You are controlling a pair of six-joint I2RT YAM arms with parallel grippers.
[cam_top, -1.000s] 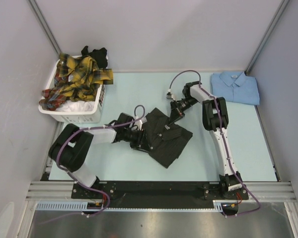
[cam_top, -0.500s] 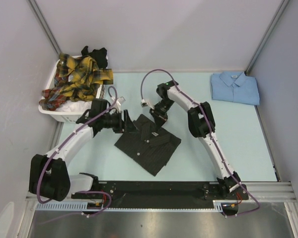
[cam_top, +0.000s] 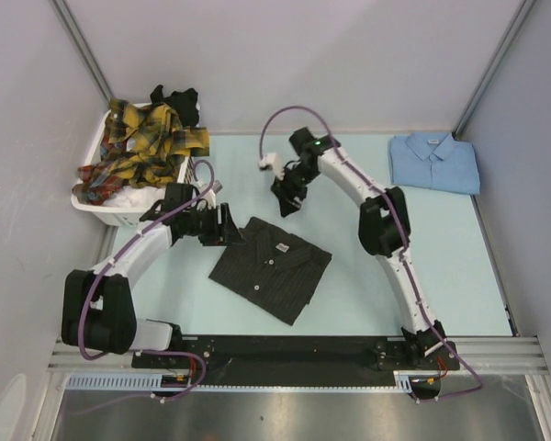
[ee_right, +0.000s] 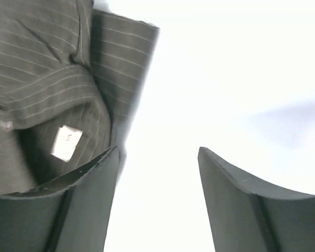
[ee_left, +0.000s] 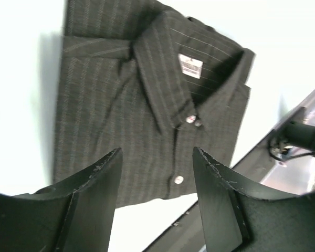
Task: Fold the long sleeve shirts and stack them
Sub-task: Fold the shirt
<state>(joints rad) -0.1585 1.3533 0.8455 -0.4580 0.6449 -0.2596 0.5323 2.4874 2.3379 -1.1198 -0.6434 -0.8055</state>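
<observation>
top: overhead, whole table (cam_top: 459, 257) | left wrist: close, down on pinstriped shirt (ee_left: 121, 105) | right wrist: close, same shirt's collar

Dark pinstriped shirt (cam_top: 271, 269) is lying folded, collar side up and a bit crooked, near the middle of the table (cam_top: 349, 294). You can see the left gripper (cam_top: 231, 230) right at its far-left corner and the right gripper (cam_top: 287, 204) just past its far edge. The light blue shirt (cam_top: 434, 163) is folded flat in the far right corner. The white basket (cam_top: 151, 216) sits in the far left corner with yellow-red plaid shirts (cam_top: 138, 154) heaped in it, plus something black (cam_top: 176, 98).
</observation>
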